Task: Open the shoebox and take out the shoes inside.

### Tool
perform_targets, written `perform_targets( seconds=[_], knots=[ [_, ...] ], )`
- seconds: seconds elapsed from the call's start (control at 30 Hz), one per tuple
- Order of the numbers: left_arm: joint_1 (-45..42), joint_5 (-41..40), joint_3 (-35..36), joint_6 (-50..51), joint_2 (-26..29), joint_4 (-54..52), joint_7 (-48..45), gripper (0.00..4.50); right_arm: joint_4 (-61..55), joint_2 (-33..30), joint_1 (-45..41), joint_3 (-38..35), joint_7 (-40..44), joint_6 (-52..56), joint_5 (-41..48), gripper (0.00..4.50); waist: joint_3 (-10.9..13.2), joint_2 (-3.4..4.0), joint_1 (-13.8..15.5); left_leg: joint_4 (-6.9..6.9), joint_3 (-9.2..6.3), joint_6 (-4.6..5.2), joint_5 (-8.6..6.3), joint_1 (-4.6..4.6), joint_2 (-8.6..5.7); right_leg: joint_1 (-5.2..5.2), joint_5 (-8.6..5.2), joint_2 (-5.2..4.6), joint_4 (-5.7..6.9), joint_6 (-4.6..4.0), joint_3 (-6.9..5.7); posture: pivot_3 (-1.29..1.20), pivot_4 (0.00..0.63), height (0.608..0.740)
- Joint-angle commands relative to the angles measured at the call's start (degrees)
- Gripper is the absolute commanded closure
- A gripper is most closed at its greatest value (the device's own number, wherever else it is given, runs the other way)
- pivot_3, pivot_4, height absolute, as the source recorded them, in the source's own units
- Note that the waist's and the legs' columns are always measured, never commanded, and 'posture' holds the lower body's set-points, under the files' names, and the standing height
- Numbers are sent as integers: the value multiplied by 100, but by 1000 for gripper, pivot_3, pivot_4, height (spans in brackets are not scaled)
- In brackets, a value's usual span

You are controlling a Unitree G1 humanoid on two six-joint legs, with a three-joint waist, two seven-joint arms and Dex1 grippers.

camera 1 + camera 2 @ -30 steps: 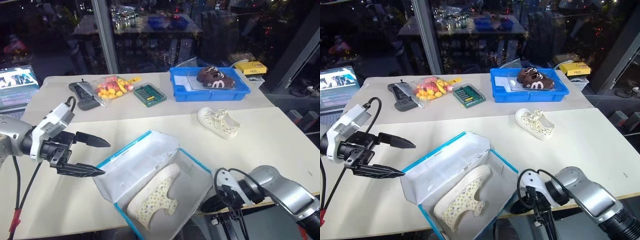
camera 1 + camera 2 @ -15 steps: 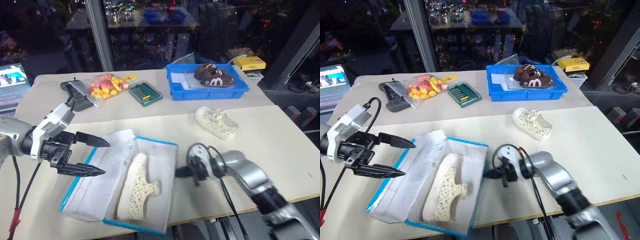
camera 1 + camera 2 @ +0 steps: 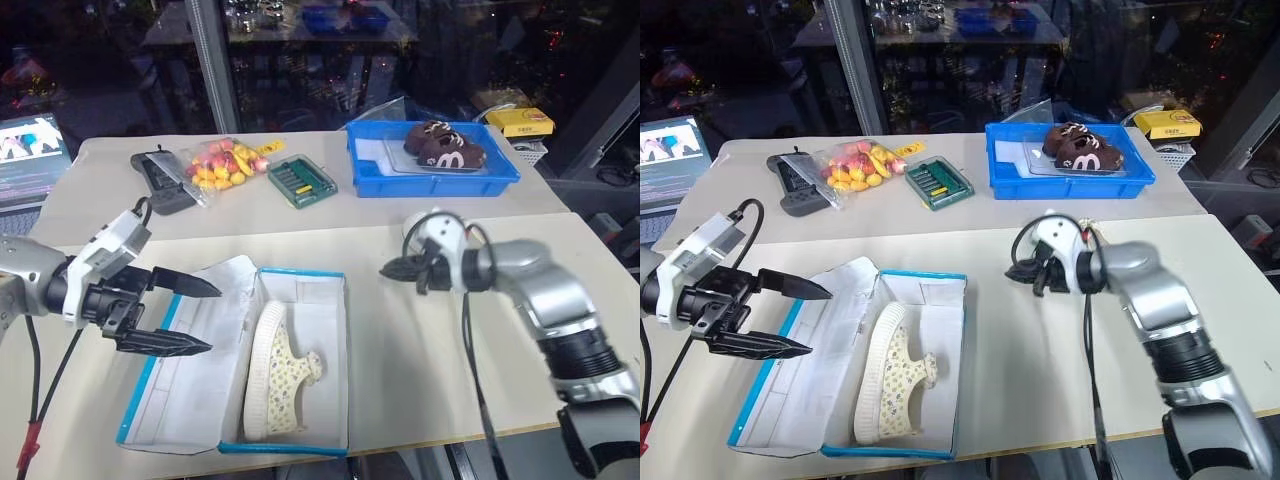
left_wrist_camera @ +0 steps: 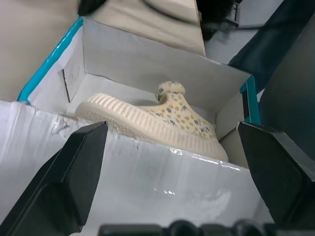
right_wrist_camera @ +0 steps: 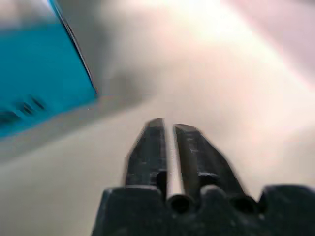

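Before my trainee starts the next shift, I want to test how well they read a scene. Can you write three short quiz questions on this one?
1. True or false: the shoebox lies open.
2. How many shoes are inside it?
3. What does the left hand hold: A) a shoe, B) the lid, C) nothing?

Key:
1. True.
2. One, a shoe lying on its side.
3. C; its fingers are spread beside the box.

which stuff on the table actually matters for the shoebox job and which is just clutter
Belongs to the job:
- shoebox, lid open
- shoe lying inside it

Just lying about:
- blue tray holding brown lumps
- green tool case
- bag of toy fruit
- black handheld device
- laptop
- yellow box
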Motion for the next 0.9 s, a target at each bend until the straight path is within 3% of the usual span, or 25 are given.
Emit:
perform_targets(
  seconds=[0.03,0.23,0.57,0.9],
  knots=[
    [-156,-1,58,-99,-29,-42,9,0,-880,16,-356,-67,274,523,643,1995,0,0,7,1,-2,0,0,0,0,0,-2,1,2,3,-1,0,150,740],
    [-233,71,-26,-133,-115,12,3,0,-1453,530,-739,534,135,882,864,34,1,1,16,26,-3,-1,1,-2,0,2,-4,0,11,12,0,0,150,740],
    [-21,138,155,-130,-99,-37,36,0,-1350,1146,-841,1460,133,702,653,34,1,1,20,35,-4,-1,1,-7,0,1,0,0,15,10,-1,0,150,740],
    [272,60,362,-85,-123,-227,182,0,-1398,868,-802,2069,743,884,654,34,1,2,22,38,-4,-1,1,-7,0,1,0,0,18,9,-2,0,150,740]
  ],
)
